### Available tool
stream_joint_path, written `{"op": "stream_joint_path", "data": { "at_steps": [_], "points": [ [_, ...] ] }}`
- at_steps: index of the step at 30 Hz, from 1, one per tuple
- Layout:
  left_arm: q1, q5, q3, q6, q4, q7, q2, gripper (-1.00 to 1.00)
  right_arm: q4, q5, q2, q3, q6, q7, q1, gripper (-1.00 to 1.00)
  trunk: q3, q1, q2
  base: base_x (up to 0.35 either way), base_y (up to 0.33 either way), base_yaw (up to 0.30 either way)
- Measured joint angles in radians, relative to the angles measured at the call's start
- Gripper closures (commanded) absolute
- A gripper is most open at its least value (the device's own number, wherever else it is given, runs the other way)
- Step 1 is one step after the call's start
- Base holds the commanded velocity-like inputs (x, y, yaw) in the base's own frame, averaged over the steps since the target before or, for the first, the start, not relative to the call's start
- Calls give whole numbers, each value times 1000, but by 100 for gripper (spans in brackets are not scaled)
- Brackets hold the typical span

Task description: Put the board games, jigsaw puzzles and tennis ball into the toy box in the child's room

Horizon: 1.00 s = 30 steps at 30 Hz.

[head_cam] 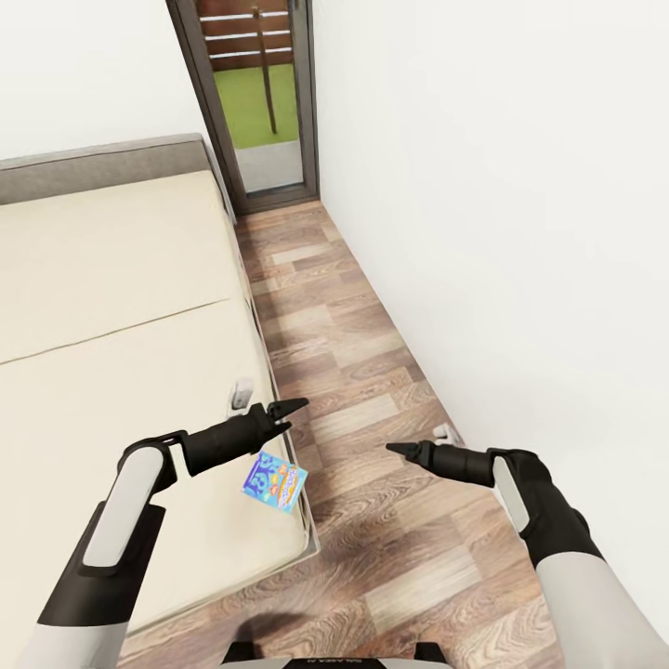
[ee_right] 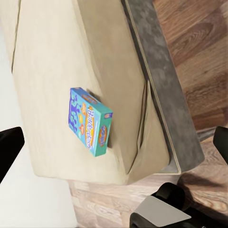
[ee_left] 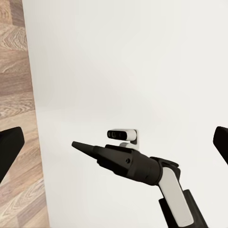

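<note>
A small blue board game (head_cam: 275, 481) lies flat on the beige mattress of the bed (head_cam: 111, 307), close to its near corner. The right wrist view has the same box (ee_right: 88, 121) near the mattress edge. My left gripper (head_cam: 293, 414) hovers open just above and beyond the box, over the bed's edge, holding nothing. Its dark fingers (ee_left: 10, 145) stand wide apart. My right gripper (head_cam: 390, 449) hangs open and empty over the floor, right of the bed, and it also shows in the left wrist view (ee_left: 76, 144). Its fingers (ee_right: 8, 145) are wide apart too.
A strip of wood floor (head_cam: 372, 418) runs between the bed's grey frame (ee_right: 156, 71) and the white wall (head_cam: 520, 232) on the right. A glass door (head_cam: 265, 102) closes the far end. The grey headboard (head_cam: 93, 167) is at the back left.
</note>
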Motion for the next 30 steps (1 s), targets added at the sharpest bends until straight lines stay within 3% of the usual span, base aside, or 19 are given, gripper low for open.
{"op": "stream_joint_path", "data": {
  "at_steps": [14,21,24,26,30],
  "points": [
    [1,26,1,2,-4,22,5,-100,26,0,5,3,1,4,0,-100,-42,54,-98,0,0,0],
    [1,32,2,3,-6,23,5,-100,35,1,20,4,1,4,0,-100,-61,81,-147,0,0,0],
    [1,51,7,5,-7,23,6,-100,37,3,30,5,1,2,1,-100,-68,92,-168,0,0,0],
    [0,89,19,9,-10,24,11,-100,39,7,40,5,1,0,1,-100,-72,100,-182,0,0,0],
    [1,130,30,15,-13,25,22,-100,40,13,52,5,1,-2,1,-100,-79,115,-210,0,0,0]
  ]
}}
